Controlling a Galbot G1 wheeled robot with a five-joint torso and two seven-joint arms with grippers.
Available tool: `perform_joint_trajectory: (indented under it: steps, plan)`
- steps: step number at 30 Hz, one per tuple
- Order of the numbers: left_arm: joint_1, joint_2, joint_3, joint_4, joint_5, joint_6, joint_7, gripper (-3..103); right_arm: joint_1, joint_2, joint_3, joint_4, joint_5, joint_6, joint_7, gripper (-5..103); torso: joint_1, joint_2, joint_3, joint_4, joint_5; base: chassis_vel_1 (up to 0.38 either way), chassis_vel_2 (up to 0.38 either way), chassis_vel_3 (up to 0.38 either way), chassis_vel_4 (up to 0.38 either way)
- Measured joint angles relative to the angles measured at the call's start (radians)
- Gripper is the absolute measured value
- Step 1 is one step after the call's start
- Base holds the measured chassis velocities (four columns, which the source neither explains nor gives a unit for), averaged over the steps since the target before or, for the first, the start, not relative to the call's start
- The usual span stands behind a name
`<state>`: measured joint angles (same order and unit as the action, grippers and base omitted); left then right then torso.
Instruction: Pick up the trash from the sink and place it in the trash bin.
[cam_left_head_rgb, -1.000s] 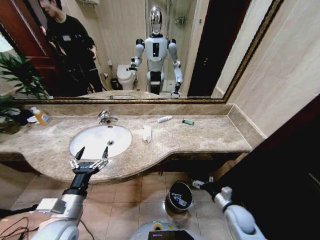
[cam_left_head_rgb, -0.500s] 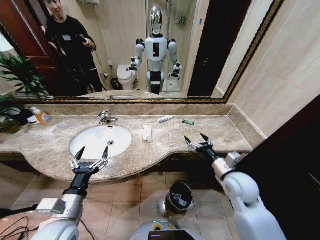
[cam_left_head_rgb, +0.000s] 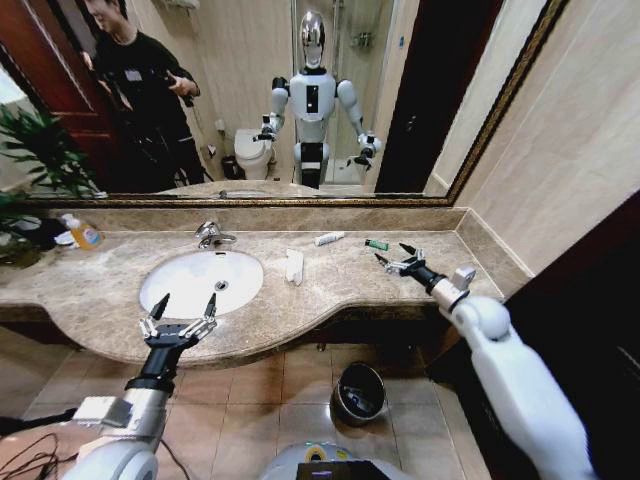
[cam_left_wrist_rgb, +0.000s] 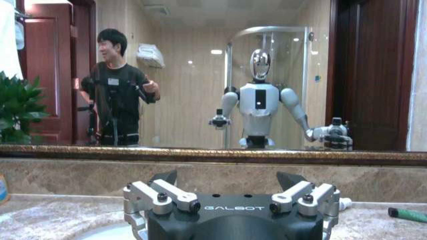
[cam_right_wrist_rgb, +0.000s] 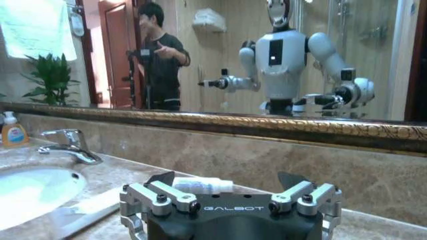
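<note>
"GALBOT" in white on the left gripper housing; same "GALBOT" on the right gripper housing

The left gripper sits at lower left of the head view, fingers spread apart. The right gripper reaches out at centre right, fingers likewise apart.

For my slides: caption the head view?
Right tool open above the counter near the green stick; left tool open by the sink.
</note>
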<state>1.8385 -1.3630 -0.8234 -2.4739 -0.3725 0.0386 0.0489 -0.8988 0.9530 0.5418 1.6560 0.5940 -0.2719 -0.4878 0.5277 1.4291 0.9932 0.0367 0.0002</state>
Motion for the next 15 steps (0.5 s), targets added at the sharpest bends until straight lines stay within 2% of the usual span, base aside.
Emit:
perform_joint_trajectory:
  steps: [5,10,15]
  plan:
    - [0.0,0.0,0.0,0.0,0.0,0.0,0.0,100,0.104,-0.007,-0.074,-0.085,-0.001,-0.001,-0.006,100,0.0,0.0,0.0,0.0002,-0.0004,0.0,0.0,0.0,0.0]
    - [0.0,0.0,0.0,0.0,0.0,0.0,0.0,100,0.214,0.045,-0.184,-0.189,-0.038,0.003,-0.007,100,0.0,0.0,0.0,0.0003,-0.0001,0.0,0.0,0.0,0.0]
    - [0.0,0.0,0.0,0.0,0.0,0.0,0.0,100,0.282,0.08,-0.248,-0.248,-0.057,-0.003,0.0,100,0.0,0.0,0.0,0.0002,-0.0004,0.0,0.0,0.0,0.0]
